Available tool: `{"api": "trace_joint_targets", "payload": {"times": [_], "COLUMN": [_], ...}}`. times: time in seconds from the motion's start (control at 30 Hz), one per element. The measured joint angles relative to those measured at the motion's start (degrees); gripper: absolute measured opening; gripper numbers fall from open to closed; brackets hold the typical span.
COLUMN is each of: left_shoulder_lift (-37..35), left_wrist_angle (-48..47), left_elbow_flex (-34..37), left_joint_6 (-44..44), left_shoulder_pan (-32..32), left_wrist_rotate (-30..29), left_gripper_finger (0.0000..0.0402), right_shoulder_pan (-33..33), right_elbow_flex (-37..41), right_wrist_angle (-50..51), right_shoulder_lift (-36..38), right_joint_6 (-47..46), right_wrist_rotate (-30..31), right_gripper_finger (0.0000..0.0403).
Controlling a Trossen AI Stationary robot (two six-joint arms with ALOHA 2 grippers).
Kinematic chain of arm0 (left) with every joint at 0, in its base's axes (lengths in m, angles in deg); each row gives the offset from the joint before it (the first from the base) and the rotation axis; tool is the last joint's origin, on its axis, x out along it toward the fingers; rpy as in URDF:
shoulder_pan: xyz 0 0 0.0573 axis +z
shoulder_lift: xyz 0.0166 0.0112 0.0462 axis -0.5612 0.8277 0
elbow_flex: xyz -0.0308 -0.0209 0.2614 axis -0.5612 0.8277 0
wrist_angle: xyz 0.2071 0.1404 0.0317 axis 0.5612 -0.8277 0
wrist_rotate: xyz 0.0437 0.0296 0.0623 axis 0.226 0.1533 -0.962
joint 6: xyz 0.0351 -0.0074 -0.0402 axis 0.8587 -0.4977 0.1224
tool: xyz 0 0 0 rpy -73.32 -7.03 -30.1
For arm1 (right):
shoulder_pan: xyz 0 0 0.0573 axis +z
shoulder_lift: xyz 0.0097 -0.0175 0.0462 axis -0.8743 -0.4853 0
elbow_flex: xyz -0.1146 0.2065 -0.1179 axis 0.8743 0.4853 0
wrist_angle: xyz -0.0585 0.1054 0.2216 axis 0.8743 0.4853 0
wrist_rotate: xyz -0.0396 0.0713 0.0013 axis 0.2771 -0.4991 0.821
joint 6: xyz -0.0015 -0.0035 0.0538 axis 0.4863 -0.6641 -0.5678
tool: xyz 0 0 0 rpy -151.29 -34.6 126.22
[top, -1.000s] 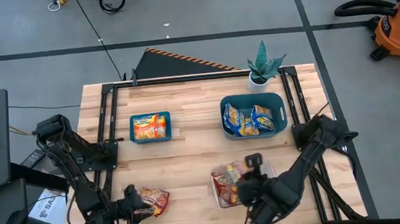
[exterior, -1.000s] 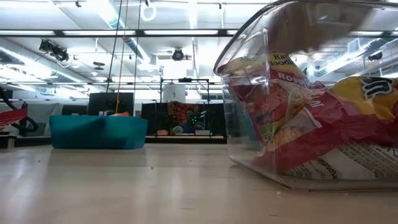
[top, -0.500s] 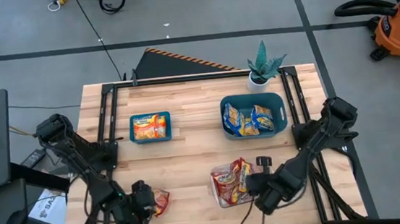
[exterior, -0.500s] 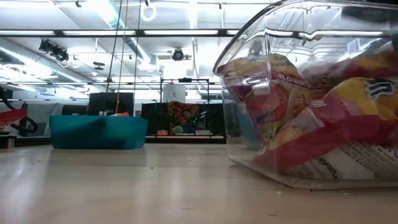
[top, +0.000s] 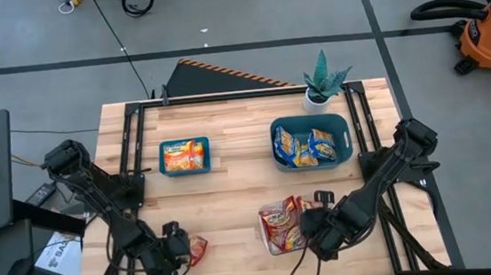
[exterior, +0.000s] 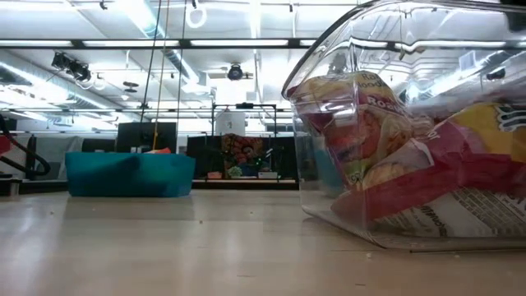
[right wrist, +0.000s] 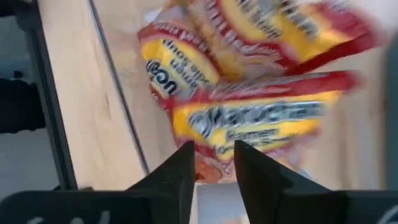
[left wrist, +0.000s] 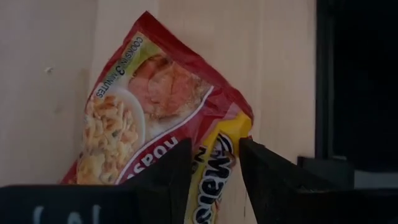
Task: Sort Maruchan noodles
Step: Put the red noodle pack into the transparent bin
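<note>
My left gripper is at the table's near left, shut on a red-and-yellow Maruchan packet that sticks out toward the right. My right gripper stands open, pointing down over the clear container at the near middle. Several red-and-yellow packets lie heaped in that container. An orange packet lies in the left teal bin. Blue-and-yellow packets lie in the right teal bin. My left gripper pinches the packet between its two fingers at its edge by the yellow band. The fingers slant down from above. The rest of the packet spreads out beyond the fingertips over the wood; whether it lies on the table I cannot tell.
A potted plant stands at the far right behind the right teal bin. Black rails run along the table's left and right sides. Bare wood lies between the bins and the container. The low view shows one teal bin far off.
My left gripper has sunk a little and rolled, keeping the red packet with it. My right gripper has sunk toward the clear container and turned. A red packet that rose up in the container has dropped back among the others.
</note>
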Motion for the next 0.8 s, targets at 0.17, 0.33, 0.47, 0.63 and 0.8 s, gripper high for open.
{"api": "trace_joint_targets", "payload": {"times": [0.17,0.33,0.47,0.63,0.8], "left_shoulder_lift": [-0.1,-1.1,-1.4,-1.7,-1.8], "left_wrist_angle": [3.5,4.7,2.2,-3.1,-7.7], "left_elbow_flex": [0.0,0.0,-0.1,-0.1,-0.1], "left_joint_6": [2.5,1.7,-4.2,-11.7,-15.7], "left_shoulder_pan": [-1.6,-4.3,-6.4,-8.4,-9.3], "left_wrist_rotate": [-0.6,-2.7,-3.0,-1.9,-0.8], "left_gripper_finger": [0.0141,0.0141,0.0141,0.0141,0.0141], "right_shoulder_pan": [0.0,-0.8,-2.0,-4.5,-5.9], "right_elbow_flex": [-6.3,-6.6,-6.1,-11.1,-22.3], "right_wrist_angle": [1.7,-15.5,-31.4,-37.1,-37.0], "right_shoulder_lift": [0.0,-1.1,-4.1,-11.4,-20.7], "right_joint_6": [2.3,16.9,29.5,37.4,45.3], "right_wrist_rotate": [8.5,16.8,16.8,11.6,8.9], "right_gripper_finger": [0.0125,0.0125,0.0125,0.0125,0.0125]}}
